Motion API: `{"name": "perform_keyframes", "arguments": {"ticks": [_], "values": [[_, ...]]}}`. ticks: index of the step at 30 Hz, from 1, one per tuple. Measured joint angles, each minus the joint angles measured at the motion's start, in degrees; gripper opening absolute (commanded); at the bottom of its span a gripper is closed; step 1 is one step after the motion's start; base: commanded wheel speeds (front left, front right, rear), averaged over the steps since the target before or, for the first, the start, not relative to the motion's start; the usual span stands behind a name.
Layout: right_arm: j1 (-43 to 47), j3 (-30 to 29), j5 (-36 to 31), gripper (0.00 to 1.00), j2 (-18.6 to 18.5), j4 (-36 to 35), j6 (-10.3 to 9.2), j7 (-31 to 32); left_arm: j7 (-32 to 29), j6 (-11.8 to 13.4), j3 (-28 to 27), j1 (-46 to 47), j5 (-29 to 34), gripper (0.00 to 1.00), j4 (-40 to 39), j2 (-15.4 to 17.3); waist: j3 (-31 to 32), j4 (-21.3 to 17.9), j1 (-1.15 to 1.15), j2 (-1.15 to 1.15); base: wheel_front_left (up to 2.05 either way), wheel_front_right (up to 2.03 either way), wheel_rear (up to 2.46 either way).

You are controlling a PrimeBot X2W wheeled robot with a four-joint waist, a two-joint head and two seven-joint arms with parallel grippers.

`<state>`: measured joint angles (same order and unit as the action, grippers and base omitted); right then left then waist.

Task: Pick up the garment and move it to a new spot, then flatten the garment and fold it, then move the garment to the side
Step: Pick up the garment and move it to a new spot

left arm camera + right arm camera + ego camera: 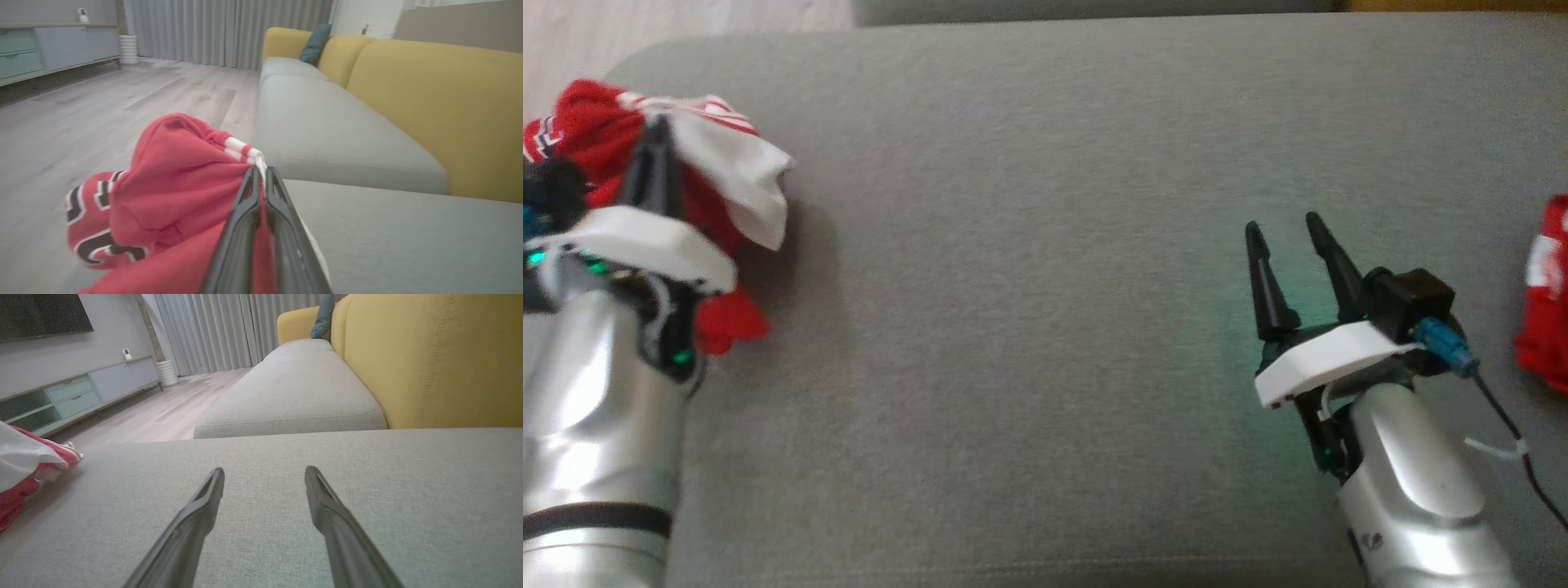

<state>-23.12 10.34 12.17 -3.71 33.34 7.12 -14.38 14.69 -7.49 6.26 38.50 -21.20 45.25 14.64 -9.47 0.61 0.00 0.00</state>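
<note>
Left claw (658,131): clenched on the garment. The two dark fingers are pressed together, with a white-striped hem pinched at their tips (259,171).
Right claw (1282,227): released and empty, fingers spread, over bare fabric toward the right side of the grey seat cushion (1045,204).
Garment (596,122): a red and white jersey with black-and-white lettering, crumpled in a heap at the cushion's far-left corner. It is bunched around and beyond the left claw's fingers.
Garment to right claw: well apart, with the cushion's bare middle between them. In the right wrist view the jersey lies off to the left of the right claw.
Lift: I cannot tell whether the heap is clear of the cushion or resting on it.
Done: the grip for the pick-up looks made, and nothing more.
Left to do: by my reading, carrying it to a new spot, then flattening, folding and setting it aside.
Other cloth (1543,286): a red and white piece at the cushion's right edge, cut off by the frame. I cannot tell what it is.
</note>
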Motion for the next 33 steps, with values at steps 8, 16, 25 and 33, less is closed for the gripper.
{"name": "perform_keyframes", "arguments": {"ticks": [8,16,25,33], "values": [[0.5,2.5,3.0,1.0,0.2,-1.5,0.0,0.0,0.0,0.0,6.5,0.1,-0.6,0.0,-5.4,-6.8,2.2,-8.6,0.0,0.0,0.0,0.0,0.0],[0.5,3.9,3.9,1.0,0.2,-2.1,0.0,0.0,0.0,0.0,15.9,-0.4,-3.0,0.0,-6.7,-13.2,2.5,-17.4,0.0,0.0,0.0,0.0,0.0],[2.9,4.6,5.8,1.0,0.2,-2.0,0.0,0.0,0.0,4.8,26.0,-7.5,-9.5,1.0,-11.9,-12.9,1.5,-17.4,0.0,0.0,0.0,0.0,0.0],[3.8,4.2,5.9,1.0,0.2,-1.7,0.0,0.0,0.0,9.6,21.5,-17.4,-6.5,1.0,-15.5,-12.7,2.4,-10.8,0.0,0.0,0.0,0.0,0.0]]}}
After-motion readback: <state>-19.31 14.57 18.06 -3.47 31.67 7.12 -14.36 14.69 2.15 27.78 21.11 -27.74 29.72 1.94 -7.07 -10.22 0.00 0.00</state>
